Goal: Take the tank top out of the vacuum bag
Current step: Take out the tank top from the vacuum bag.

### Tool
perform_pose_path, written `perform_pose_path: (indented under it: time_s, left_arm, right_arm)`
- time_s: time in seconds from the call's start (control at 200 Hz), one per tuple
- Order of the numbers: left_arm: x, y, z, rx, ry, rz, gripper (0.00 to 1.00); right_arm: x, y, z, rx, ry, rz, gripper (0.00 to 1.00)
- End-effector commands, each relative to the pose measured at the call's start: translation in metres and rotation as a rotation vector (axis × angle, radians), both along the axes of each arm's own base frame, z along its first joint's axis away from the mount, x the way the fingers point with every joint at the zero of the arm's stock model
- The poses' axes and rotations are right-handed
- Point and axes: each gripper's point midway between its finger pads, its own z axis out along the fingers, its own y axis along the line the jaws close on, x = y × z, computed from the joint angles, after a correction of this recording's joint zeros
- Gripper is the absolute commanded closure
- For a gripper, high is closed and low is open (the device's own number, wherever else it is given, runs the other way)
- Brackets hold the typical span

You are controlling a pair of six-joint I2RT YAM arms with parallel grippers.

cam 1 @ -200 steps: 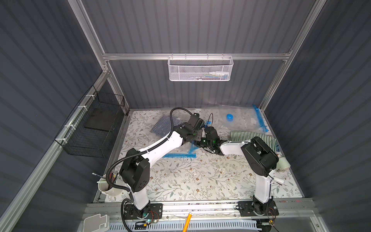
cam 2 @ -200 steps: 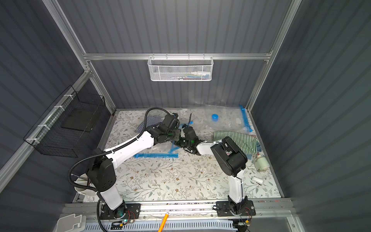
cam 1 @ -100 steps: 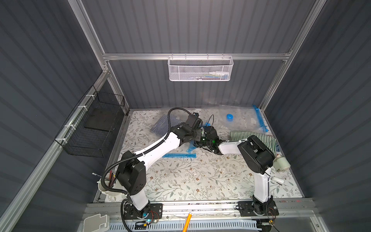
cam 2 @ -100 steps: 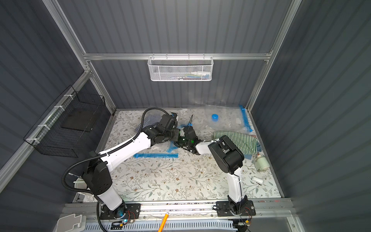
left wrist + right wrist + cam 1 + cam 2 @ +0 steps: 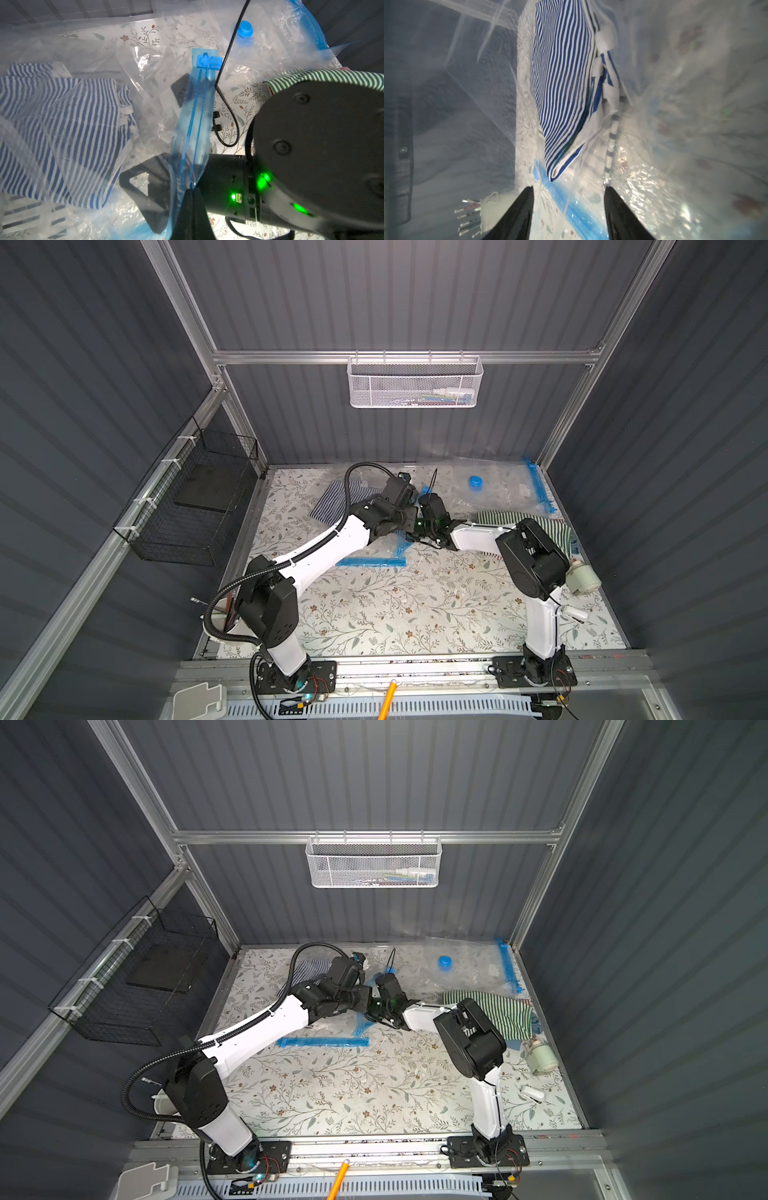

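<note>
Top views: striped tank top (image 5: pixel 332 499) lies far left on the worktop (image 5: pixel 395 605), inside the clear vacuum bag (image 5: pixel 374 561).
Left wrist: left end effector (image 5: pixel 189 199) pinches the bag's blue zip strip (image 5: pixel 197 108).
Right wrist: right end effector (image 5: pixel 568 189) is spread apart inside the bag, just short of the tank top.

No text, label or number is legible on anything here.

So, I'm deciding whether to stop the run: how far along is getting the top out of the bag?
Done: the bag mouth is open. In hand: the left gripper pinches its blue zip edge, and the right gripper, jaws apart, is inside, pointed at the top. Left: the top lies wholly inside, ungrasped; it must be gripped and pulled out.
</note>
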Motion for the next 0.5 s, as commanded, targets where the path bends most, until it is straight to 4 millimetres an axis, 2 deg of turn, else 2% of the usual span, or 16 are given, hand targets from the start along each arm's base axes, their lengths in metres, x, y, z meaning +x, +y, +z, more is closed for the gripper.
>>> perform_pose_path:
  time_s: [0.0, 0.2, 0.265, 0.285, 0.33, 0.495]
  left_arm:
    - [-0.008, -0.014, 0.011, -0.043, -0.002, -0.058, 1.00]
    - [-0.012, -0.007, -0.004, -0.009, 0.017, -0.058, 1.00]
    - [-0.014, -0.009, 0.000, -0.026, 0.012, -0.068, 1.00]
    - [-0.019, -0.005, -0.014, -0.007, 0.035, -0.070, 1.00]
    - [-0.021, -0.006, -0.016, -0.014, 0.042, -0.076, 1.00]
    - [-0.026, -0.012, -0.017, -0.053, 0.066, -0.100, 1.00]
  right_arm:
    - [-0.004, 0.002, 0.014, 0.050, 0.001, 0.023, 0.42]
    - [-0.007, -0.006, 0.042, 0.221, 0.027, 0.010, 0.40]
    - [-0.006, -0.010, 0.048, 0.271, 0.030, 0.002, 0.41]
    - [-0.006, -0.011, 0.050, 0.280, 0.030, 0.001, 0.40]
    - [-0.006, -0.011, 0.054, 0.283, 0.017, 0.007, 0.40]
    - [-0.005, -0.012, 0.047, 0.250, 0.028, -0.015, 0.39]
